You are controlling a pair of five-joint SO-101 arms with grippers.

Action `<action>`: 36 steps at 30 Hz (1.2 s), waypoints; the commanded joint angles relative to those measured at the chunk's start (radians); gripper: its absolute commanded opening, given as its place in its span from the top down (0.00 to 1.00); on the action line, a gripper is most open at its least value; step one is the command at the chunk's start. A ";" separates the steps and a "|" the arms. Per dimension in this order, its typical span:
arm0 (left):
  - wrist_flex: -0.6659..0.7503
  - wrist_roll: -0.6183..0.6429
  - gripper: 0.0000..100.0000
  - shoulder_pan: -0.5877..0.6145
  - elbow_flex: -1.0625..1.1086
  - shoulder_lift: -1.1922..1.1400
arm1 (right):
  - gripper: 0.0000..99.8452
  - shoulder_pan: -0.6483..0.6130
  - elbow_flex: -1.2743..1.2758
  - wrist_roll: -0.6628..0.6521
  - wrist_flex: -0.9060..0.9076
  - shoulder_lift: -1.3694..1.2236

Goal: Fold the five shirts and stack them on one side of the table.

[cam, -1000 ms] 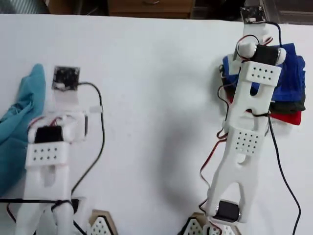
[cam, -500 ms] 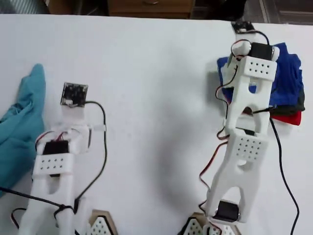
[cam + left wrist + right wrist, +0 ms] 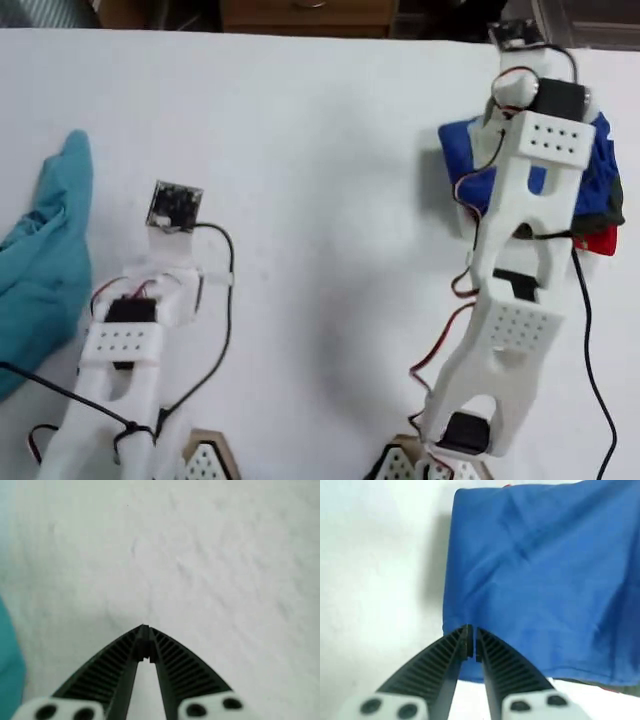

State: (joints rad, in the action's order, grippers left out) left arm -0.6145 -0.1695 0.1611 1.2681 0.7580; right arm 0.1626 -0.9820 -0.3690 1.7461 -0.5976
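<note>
The blue shirt (image 3: 535,570) lies folded on top of the pile at the right edge of the counter (image 3: 320,130), over a dark shirt (image 3: 608,212) and a red shirt (image 3: 600,241), as the single stack requires. The teal shirt (image 3: 45,260) lies crumpled at the left edge, apparently not yet folded. The right hand (image 3: 470,641), tips together, sits at the blue shirt's edge, probably tidying it, and the left hand (image 3: 144,645), tips likewise together, is over bare counter near the teal shirt; no label or writing is legible.
</note>
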 commanded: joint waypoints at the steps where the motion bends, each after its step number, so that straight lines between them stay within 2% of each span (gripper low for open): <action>1: 0.020 0.006 0.97 -0.015 -0.002 0.025 | 0.98 0.013 0.080 -0.006 0.021 0.122; 6: 0.020 0.006 0.97 -0.015 -0.002 0.025 | 0.98 0.035 0.275 -0.006 0.016 0.145; 14: 0.020 0.006 0.97 -0.012 -0.002 0.025 | 0.98 0.084 0.456 -0.009 -0.094 0.096; 19: 0.020 0.006 0.97 -0.014 -0.002 0.025 | 0.98 0.081 0.397 -0.014 -0.091 0.153; 28: 0.040 0.006 0.97 -0.015 0.018 0.025 | 0.98 0.093 0.275 -0.006 -0.051 0.493; 32: 0.089 0.006 0.97 -0.015 0.042 0.025 | 0.98 0.170 0.310 -0.005 -0.228 0.510; 36: 0.089 0.006 0.97 -0.015 0.045 0.025 | 0.98 0.226 0.417 -0.005 -0.591 0.360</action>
State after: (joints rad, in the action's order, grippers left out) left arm -0.5439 -0.1695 0.1534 1.3157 0.7595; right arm 0.3544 -0.6015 -0.3721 1.4085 -0.1711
